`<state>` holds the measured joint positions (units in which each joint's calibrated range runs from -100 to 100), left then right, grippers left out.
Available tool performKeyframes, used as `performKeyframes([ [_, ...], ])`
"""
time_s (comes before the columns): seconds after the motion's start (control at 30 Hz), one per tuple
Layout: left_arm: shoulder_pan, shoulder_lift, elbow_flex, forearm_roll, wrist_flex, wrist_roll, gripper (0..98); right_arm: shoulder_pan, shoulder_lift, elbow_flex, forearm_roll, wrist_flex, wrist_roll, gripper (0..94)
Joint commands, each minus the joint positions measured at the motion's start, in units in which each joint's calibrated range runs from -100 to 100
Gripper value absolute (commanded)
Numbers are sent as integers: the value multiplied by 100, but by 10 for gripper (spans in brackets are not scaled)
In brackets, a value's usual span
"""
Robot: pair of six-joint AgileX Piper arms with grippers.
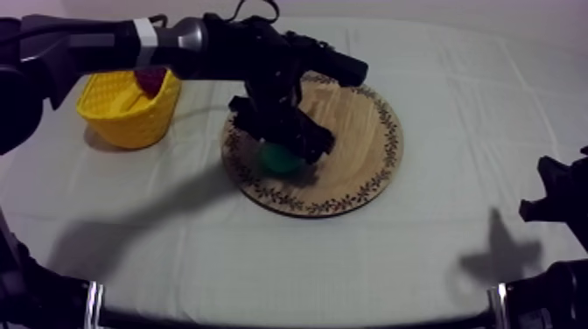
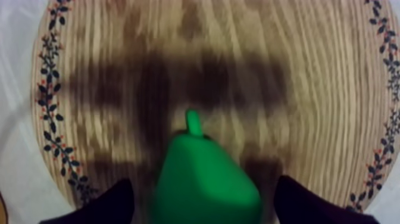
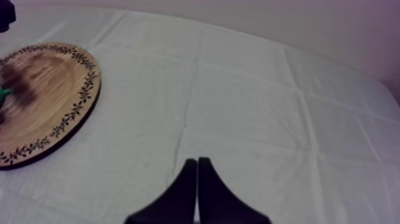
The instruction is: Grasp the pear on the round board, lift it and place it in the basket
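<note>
Where the left gripper (image 2: 205,184) reaches down onto the wooden board (image 1: 363,131), its black fingers (image 2: 113,205) stand apart on either side of the green pear (image 2: 202,179), which lies on the wood near the patterned rim. Left of the board, near but apart from it, the yellow basket (image 1: 127,114) holds a small red fruit (image 1: 150,80) under the left arm. Off to the right, the right gripper (image 3: 197,161) hovers over cloth (image 3: 268,119), fingers pressed together on nothing.

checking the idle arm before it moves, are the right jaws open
No, the right gripper has its jaws lying together as a narrow wedge with nothing between them.
</note>
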<state>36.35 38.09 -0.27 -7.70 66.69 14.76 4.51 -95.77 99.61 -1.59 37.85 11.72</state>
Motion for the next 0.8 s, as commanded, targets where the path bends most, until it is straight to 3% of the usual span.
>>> performKeyframes([
  [0.0, -3, 73, -69, -2, 48, 1, 831, 1, 1, 5, 0, -3, 8, 5],
  [0.53, -11, 466, -462, 32, 512, -34, 762, 1, 1, 5, 0, -3, 8, 5],
  [0.77, -12, 481, -494, 28, 527, -12, 559, 1, 1, 5, 0, -3, 8, 5],
])
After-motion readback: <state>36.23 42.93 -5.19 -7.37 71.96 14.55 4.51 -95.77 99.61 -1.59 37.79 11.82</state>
